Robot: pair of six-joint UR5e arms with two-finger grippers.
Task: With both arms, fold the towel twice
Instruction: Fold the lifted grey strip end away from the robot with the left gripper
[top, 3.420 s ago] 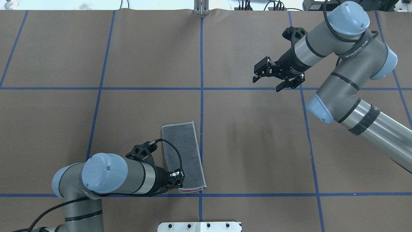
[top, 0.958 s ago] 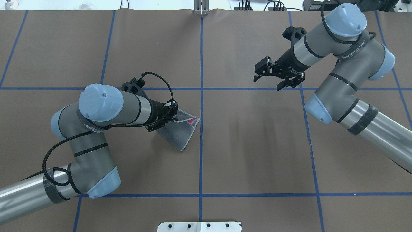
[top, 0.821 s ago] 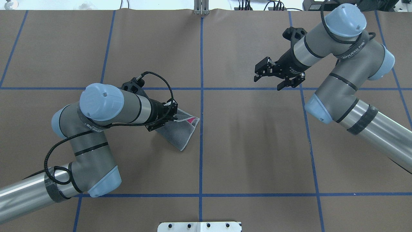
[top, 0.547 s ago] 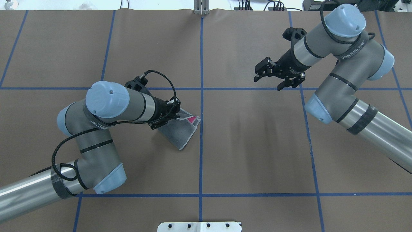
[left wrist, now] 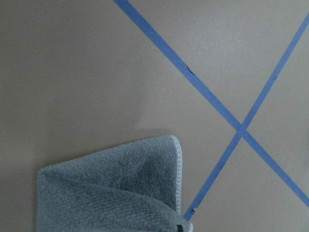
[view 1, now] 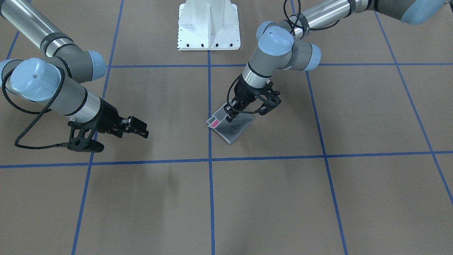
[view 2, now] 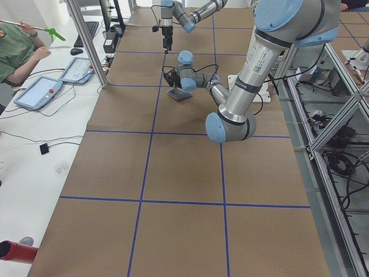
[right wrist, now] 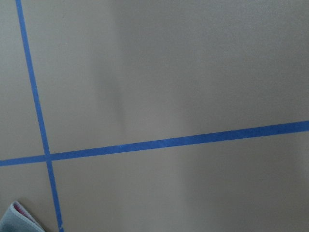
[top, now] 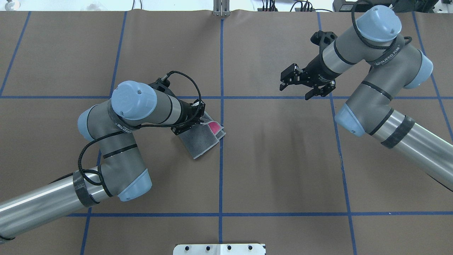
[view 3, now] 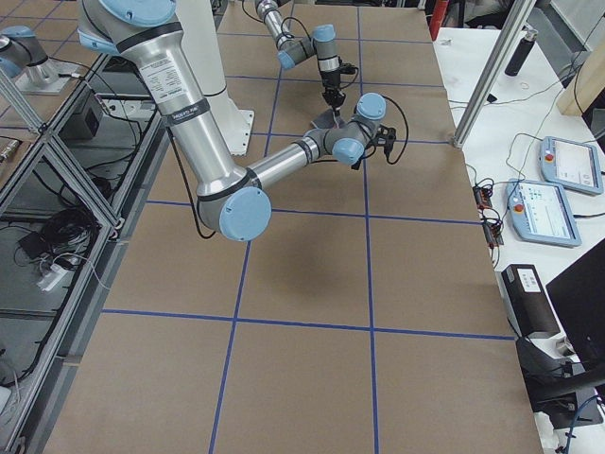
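Note:
The towel point(top: 202, 141) lies folded just left of the centre tape line, dark grey face up, with a pink patch point(top: 213, 125) showing at its far right corner. It also shows in the front view point(view 1: 235, 129) and in the left wrist view point(left wrist: 116, 193). My left gripper point(top: 197, 119) is shut on the towel's far edge, low over the table; the front view shows it point(view 1: 230, 115) pinching the raised layer. My right gripper point(top: 293, 91) is open and empty, held above the table at the far right, well away from the towel; it also shows in the front view point(view 1: 144, 129).
Brown paper with blue tape lines point(top: 221, 177) covers the table. The white pedestal base point(top: 219, 249) is at the near edge, a metal post point(top: 221, 9) at the far edge. An operator point(view 2: 17, 49) and tablets point(view 2: 40, 92) are beside the table on the far side.
The towel was a long grey strip; my left gripper has carried its near end up and over toward the far end, then shifted right. The right arm has barely moved.

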